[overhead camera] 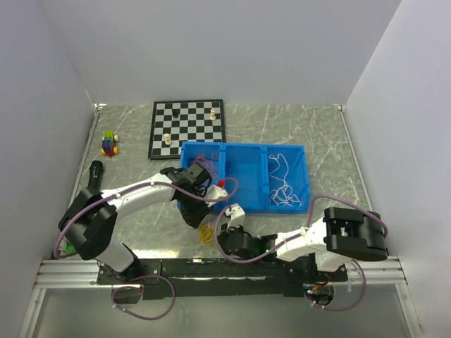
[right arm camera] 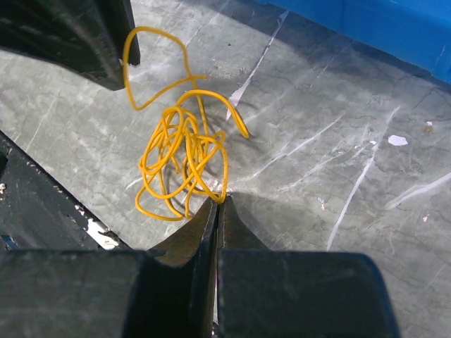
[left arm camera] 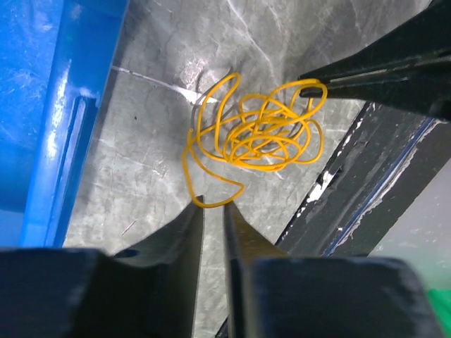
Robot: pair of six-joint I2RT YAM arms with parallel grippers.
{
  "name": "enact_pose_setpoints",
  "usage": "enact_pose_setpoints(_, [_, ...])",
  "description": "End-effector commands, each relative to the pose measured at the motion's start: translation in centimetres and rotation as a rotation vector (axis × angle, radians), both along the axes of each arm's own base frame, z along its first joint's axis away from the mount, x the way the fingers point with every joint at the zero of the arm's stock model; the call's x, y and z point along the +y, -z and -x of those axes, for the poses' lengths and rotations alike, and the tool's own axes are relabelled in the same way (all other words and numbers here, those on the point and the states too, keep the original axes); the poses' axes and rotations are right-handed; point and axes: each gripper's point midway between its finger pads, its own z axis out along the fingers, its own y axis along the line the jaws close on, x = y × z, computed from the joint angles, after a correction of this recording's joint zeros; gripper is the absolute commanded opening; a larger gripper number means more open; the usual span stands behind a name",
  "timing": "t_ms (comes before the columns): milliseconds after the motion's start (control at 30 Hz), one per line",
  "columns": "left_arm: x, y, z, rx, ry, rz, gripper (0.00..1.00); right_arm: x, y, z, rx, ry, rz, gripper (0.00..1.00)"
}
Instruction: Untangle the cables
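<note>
Near the front edge of the counter [right arm camera: 331, 120], just before the blue bin [left arm camera: 70, 105], the left gripper [left arm camera: 213, 205] stands with fingers narrowly parted, its tips at a loop of the tangled yellow cable [left arm camera: 262, 134]. The tangle lies on the counter between both grippers. To its right, the right gripper [right arm camera: 219, 203] has its fingers pressed together, pinching one strand.

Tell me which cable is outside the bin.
The yellow cable: a tangle on the table, right gripper pinching it. White cables lie inside the blue bin.
</note>
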Motion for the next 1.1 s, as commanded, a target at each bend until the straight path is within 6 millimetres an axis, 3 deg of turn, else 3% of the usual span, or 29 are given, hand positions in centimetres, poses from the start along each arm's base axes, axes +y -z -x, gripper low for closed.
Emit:
enact_pose_setpoints(0, [-2.1, -1.3, -0.6, 0.006, -0.004, 0.076, 0.20, 0.3, -1.3, -0.1, -0.017, 0.015, -0.054, 0.00])
enact_pose_setpoints(233, [-2.5, -1.9, -0.1, 0.037, 0.016, 0.088, 0.20, 0.4, -1.4, -0.1, -0.020, 0.015, -0.054, 0.00])
enact_pose_setpoints(400, [-1.9, -2.4, 0.0, 0.021, 0.013, 0.079, 0.47, 0.3, -1.4, -0.2, -0.022, 0.016, -0.055, 0.00])
enact_pose_setpoints(533, [-1.8, -2.0, -0.1, 0.021, 0.005, 0.067, 0.51, 0.6, -1.5, -0.1, -0.022, 0.008, -0.054, 0.00])
enact_pose_setpoints(700, [-1.6, -0.6, -0.5, 0.015, -0.010, 0.037, 0.40, 0.4, -1.5, -0.1, -0.020, 0.016, -0.060, 0.00])
enact_pose_setpoints(900, [-1.6, 0.6, -1.5, -0.004, -0.045, -0.001, 0.04, 0.4, -1.5, -0.1, -0.022, 0.015, -0.059, 0.00])
enact_pose_setpoints(1067, [-0.9, -1.8, -1.5, -0.045, -0.027, 0.001, 0.01, -0.4, -1.6, -0.2, -0.024, 0.034, -0.054, 0.00])
